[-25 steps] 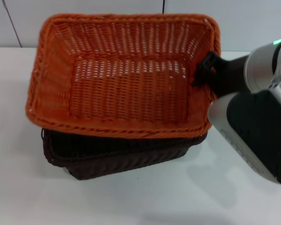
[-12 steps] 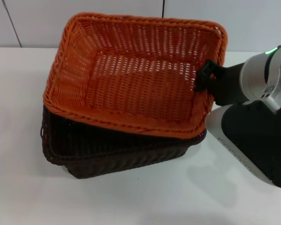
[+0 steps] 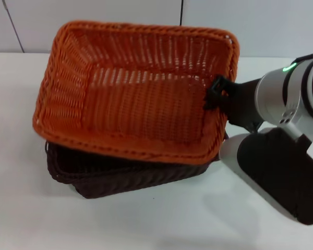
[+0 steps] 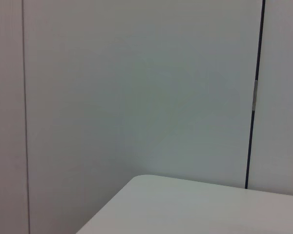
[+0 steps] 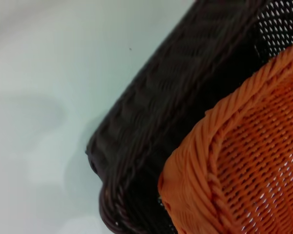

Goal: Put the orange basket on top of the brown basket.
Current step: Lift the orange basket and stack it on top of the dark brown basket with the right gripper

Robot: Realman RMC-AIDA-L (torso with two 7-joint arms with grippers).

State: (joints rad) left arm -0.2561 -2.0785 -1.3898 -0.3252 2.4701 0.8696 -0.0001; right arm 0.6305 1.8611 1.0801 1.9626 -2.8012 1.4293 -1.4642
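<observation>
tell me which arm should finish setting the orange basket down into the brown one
Right. The right gripper is clamped on the rim of the orange basket, holding it tilted over the brown basket. The left arm is out of the head view, its camera facing a wall.

Lighting bright, even and diffuse, no glare. Soft faint shadows on the white table (image 3: 161,219) below the brown basket (image 3: 120,179) and the right arm. Head view reasonably sharp; the orange basket (image 3: 135,99) slightly soft. Right wrist view close and blurred. Left wrist view flat, low contrast
</observation>
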